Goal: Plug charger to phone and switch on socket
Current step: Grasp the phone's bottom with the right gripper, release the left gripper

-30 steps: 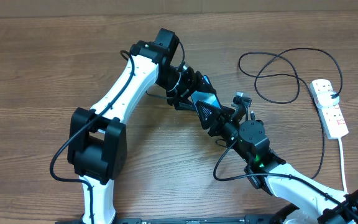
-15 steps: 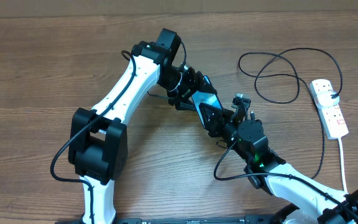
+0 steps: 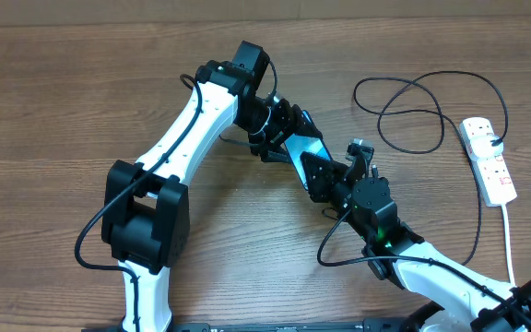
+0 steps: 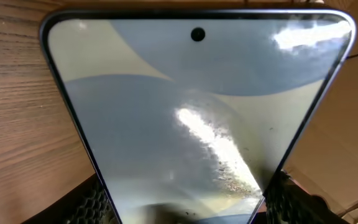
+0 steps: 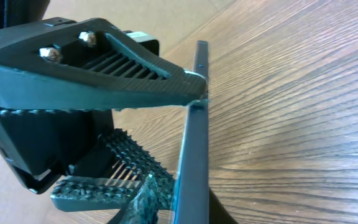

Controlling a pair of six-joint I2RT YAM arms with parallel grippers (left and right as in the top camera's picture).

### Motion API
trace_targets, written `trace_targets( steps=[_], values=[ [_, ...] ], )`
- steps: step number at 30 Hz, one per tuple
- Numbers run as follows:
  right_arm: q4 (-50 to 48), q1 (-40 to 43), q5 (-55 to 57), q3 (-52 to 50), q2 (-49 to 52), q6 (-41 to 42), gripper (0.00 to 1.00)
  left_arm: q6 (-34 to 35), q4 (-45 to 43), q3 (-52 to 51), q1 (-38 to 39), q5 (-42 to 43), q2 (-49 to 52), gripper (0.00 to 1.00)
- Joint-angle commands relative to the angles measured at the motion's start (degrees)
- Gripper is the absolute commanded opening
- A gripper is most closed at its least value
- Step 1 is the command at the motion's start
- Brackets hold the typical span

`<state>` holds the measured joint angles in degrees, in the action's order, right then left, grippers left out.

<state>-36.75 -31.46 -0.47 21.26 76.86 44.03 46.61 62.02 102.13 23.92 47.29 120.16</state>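
Overhead and 2 wrist views of the phone, held clear of the wooden table between 2 arms. The left gripper pinches the phone across its width, 1 finger against each long edge at the end away from the punch-hole camera. The screen shows pale blue and cream curved bands under glare. The right gripper meets the phone at its opposite end. Its jaws are closing, and the upper fingertip touches the phone's thin dark edge, seen side-on in the right wrist view. The charger lies in loose black loops on the table, well apart from the phone on the right arm's side. Beyond the loops, farther from the phone, lies the socket, white, with a black plug in it and red switches. Its markings are too small to read.
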Motion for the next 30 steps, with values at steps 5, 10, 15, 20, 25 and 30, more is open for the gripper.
trace_targets(
  steps=[5,10,15,20,25,30],
  values=[
    [-1.6,-0.4,-2.6,1.3,-0.1,-0.5,0.08,0.4,0.1,1.5,2.0,3.1,0.5,0.4],
    [-1.6,-0.4,-2.6,1.3,-0.1,-0.6,0.04,0.4,0.1,1.5,2.0,3.1,0.5,0.43],
    [-1.6,-0.4,-2.6,1.3,-0.1,-0.5,0.04,0.3,0.0,1.5,2.0,3.1,0.5,0.55],
    [-1.6,-0.4,-2.6,1.3,-0.1,6.6,0.04,0.1,0.0,1.5,0.9,3.1,0.5,0.7],
    [-1.5,-0.4,-4.4,1.3,-0.1,13.2,0.04,-2.4,-0.4,1.6,-1.8,3.1,0.4,0.84],
    [-0.9,-0.3,-5.6,1.3,-0.1,20.8,0.04,-5.0,-0.4,1.6,-5.2,3.1,-0.1,0.91]
  ],
)
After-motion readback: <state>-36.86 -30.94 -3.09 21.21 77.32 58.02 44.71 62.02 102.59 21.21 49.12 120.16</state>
